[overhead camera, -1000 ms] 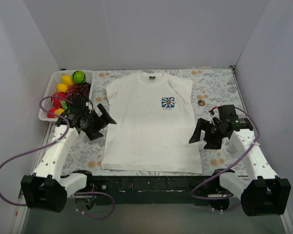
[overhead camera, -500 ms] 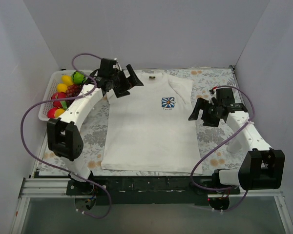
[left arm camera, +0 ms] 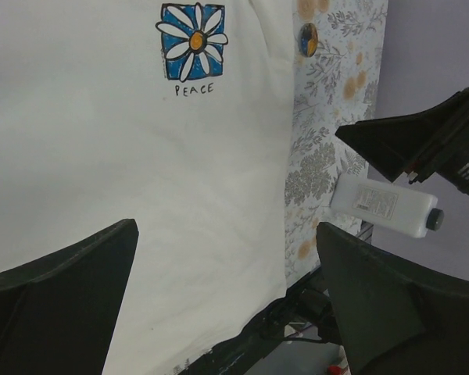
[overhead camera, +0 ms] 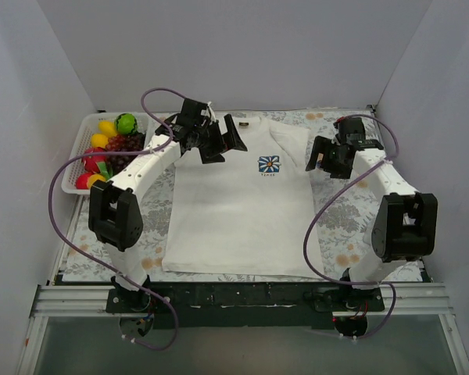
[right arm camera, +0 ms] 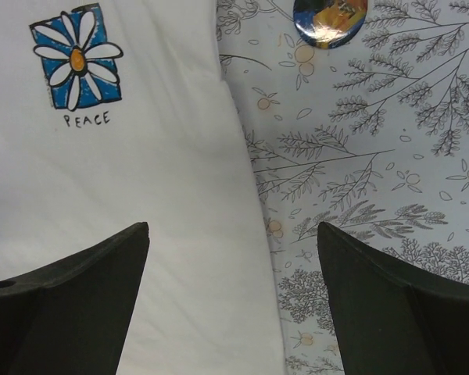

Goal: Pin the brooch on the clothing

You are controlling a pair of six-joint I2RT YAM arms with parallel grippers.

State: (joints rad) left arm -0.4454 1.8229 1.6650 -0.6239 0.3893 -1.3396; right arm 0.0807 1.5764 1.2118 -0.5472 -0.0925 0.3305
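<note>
Over the shirt [overhead camera: 234, 211], the left gripper [left arm camera: 227, 230] and right gripper [right arm camera: 233, 230] are arriving, jaws apart.
The right one is nearing the brooch [right arm camera: 330, 11], not gripping it yet.

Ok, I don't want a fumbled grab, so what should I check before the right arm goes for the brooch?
1. Right gripper open and empty: ok.
2. Brooch uncovered on the floral cloth: ok.
3. Brooch centred in that gripper's opening: not ok, it sits ahead and off to one side.
4. T-shirt spread out, logo up: ok.
5. Left gripper clear of brooch: ok.
6. Pin clasp state: cannot tell.
</note>
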